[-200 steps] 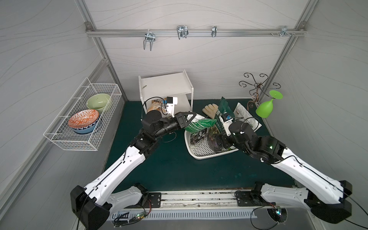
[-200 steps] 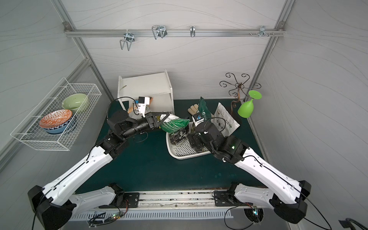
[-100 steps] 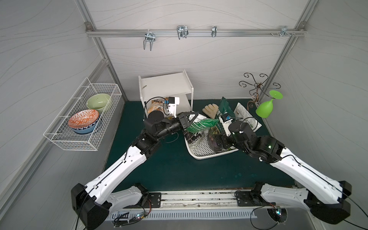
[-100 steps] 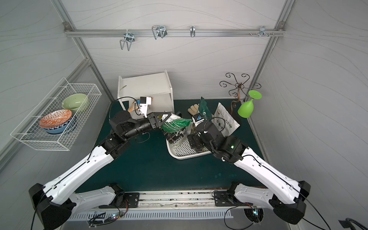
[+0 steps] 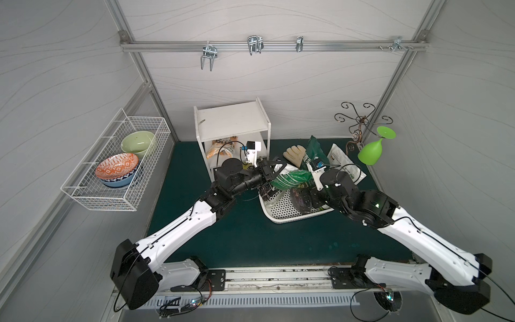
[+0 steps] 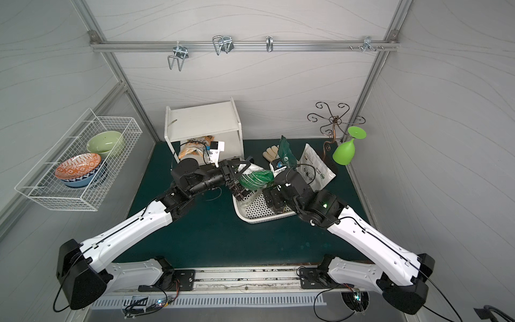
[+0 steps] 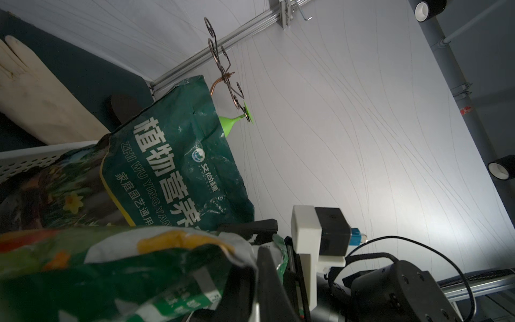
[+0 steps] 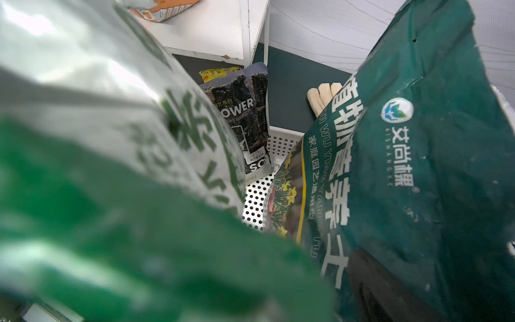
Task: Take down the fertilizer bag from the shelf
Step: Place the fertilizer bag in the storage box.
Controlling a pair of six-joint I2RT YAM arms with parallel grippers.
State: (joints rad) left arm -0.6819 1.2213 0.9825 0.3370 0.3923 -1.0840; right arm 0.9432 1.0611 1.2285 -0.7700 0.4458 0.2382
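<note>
Reaching in from the near left corner, the left arm runs low across the worktop [image 5: 250, 237] with its forearm nearly level. Its claw [image 5: 278, 173] is pinched tight on the crumpled end of the green-and-white fertilizer bag [image 5: 292, 178]. That bag is off the shelf [image 5: 231, 122], in the air to the rack's right and over the far-left part of the white perforated basket [image 5: 284, 213] (an orange packet [image 5: 223, 146] lies on the shelf's lower board). The right arm comes from the near right corner with its elbow bent and its wrist tipped down. Its claw [image 5: 303, 198] is spread wide, low over the basket and just beside the bag; I cannot tell whether they touch. In the right wrist view the fertilizer bag [image 8: 111, 195] looms blurred beside a dark green soil bag [image 8: 418, 167]
</note>
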